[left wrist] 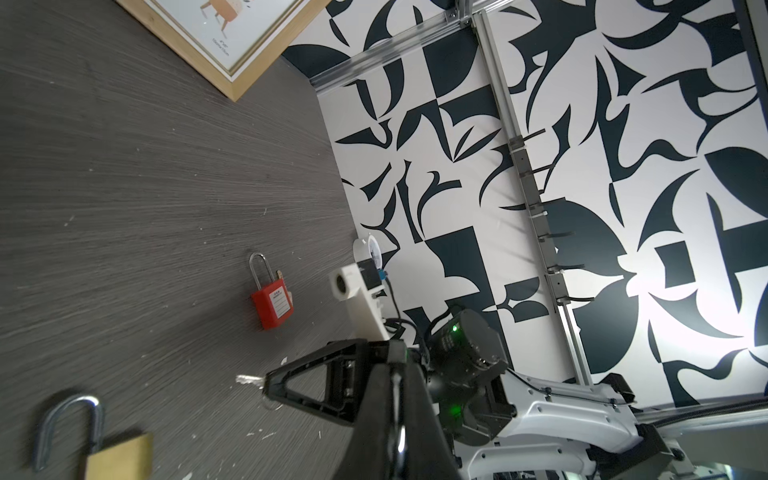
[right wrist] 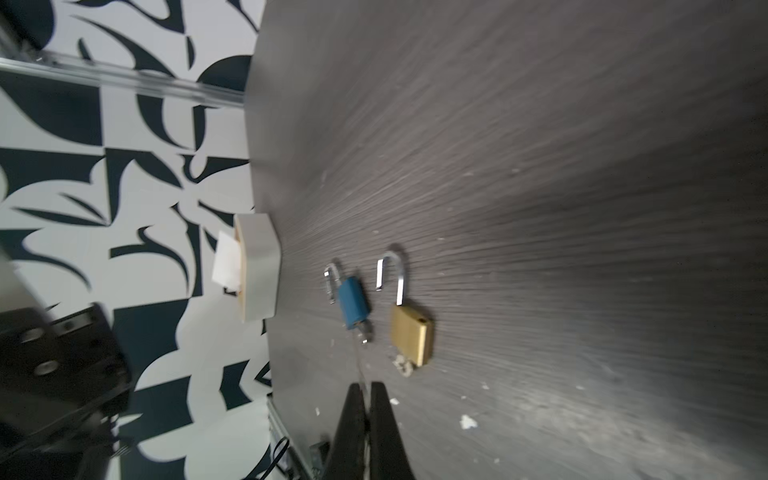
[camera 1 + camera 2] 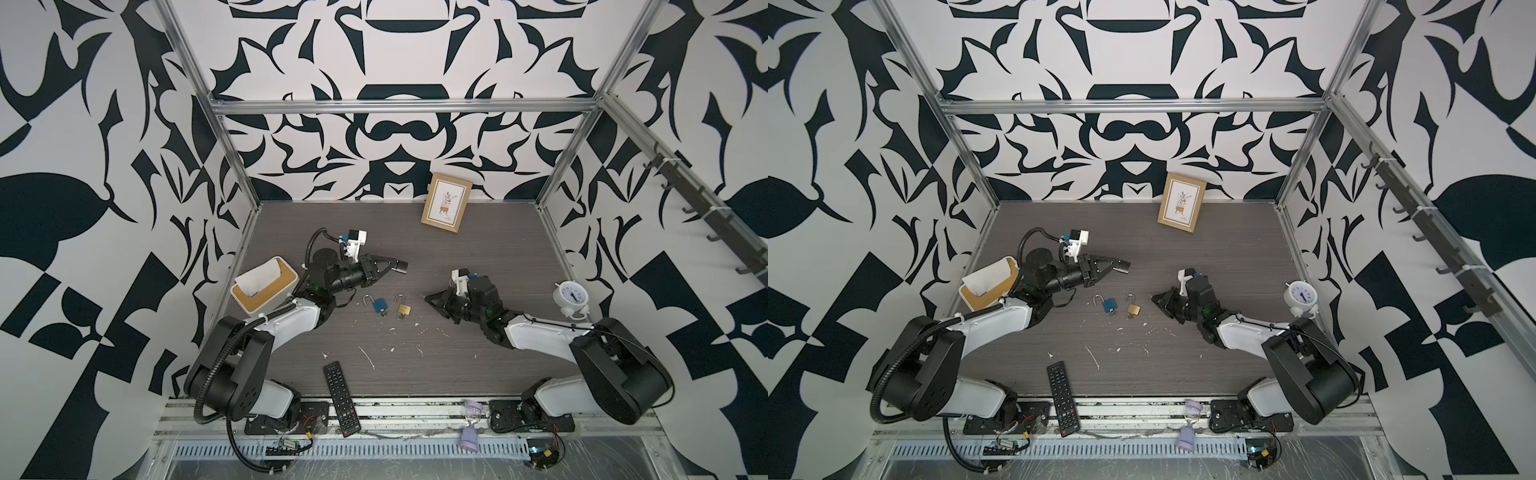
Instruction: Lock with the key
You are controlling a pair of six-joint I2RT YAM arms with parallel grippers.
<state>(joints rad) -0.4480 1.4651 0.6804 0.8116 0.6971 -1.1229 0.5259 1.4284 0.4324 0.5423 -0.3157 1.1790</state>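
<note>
Two padlocks lie mid-table with their shackles swung open: a blue padlock (image 3: 379, 304) (image 2: 353, 301) and a brass padlock (image 3: 404, 308) (image 2: 411, 336) (image 1: 118, 457). A small key stub sticks out of each body's underside. A red padlock (image 1: 270, 303) with its shackle closed shows only in the left wrist view, lying near the right arm. My right gripper (image 3: 428, 297) (image 2: 365, 386) hovers just right of the brass padlock, shut on a thin silvery key (image 1: 249, 379) that pokes out from its tips. My left gripper (image 3: 401, 266) (image 1: 397, 353) is shut and holds nothing, behind the padlocks.
A tissue box (image 3: 266, 291) stands at the left edge and a framed picture (image 3: 446, 202) leans on the back wall. A white alarm clock (image 3: 571, 297) is at the right. A remote (image 3: 340, 399) and a purple hourglass (image 3: 471, 424) lie at the front edge. White scraps litter the table.
</note>
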